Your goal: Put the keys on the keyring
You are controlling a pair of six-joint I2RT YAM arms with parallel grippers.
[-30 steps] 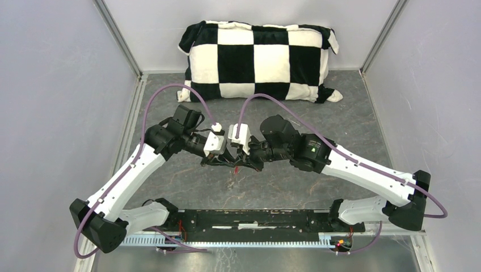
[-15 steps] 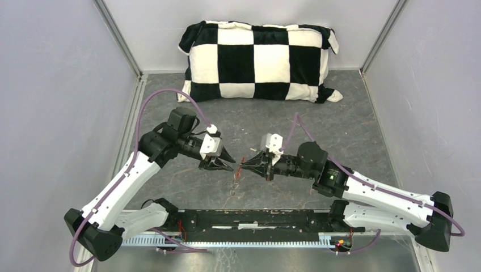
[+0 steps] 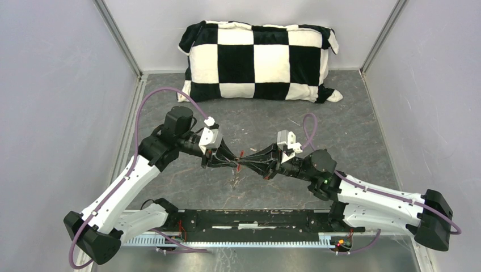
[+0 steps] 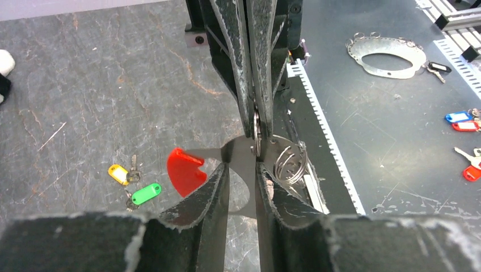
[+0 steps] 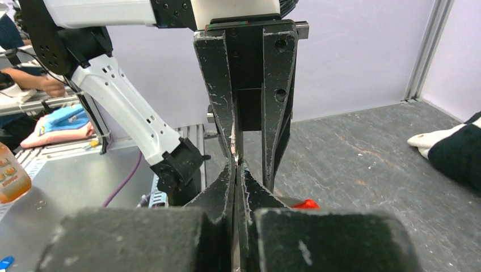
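My right gripper (image 3: 243,165) is shut on the thin silver keyring (image 4: 256,129), which shows edge-on between its tips in the left wrist view. The ring's coil (image 4: 290,164) and red tag (image 4: 184,170) hang beside my left fingers, above the floor. My left gripper (image 3: 235,164) meets the right one tip to tip. Its jaws stand a narrow gap apart around the ring's lower part, and I cannot tell whether they touch it. The green-headed key (image 4: 146,194) and the yellow-headed key (image 4: 119,173) lie on the grey floor below.
A black-and-white checkered pillow (image 3: 258,59) lies against the back wall. The black rail (image 3: 255,218) runs along the near edge between the arm bases. Beyond it, a lower metal surface holds an oval metal plate (image 4: 385,54) and spare coloured tags (image 4: 462,122).
Half a second ago the two grippers were apart. Both have moved up, the right one with the keyring, and their tips now meet.
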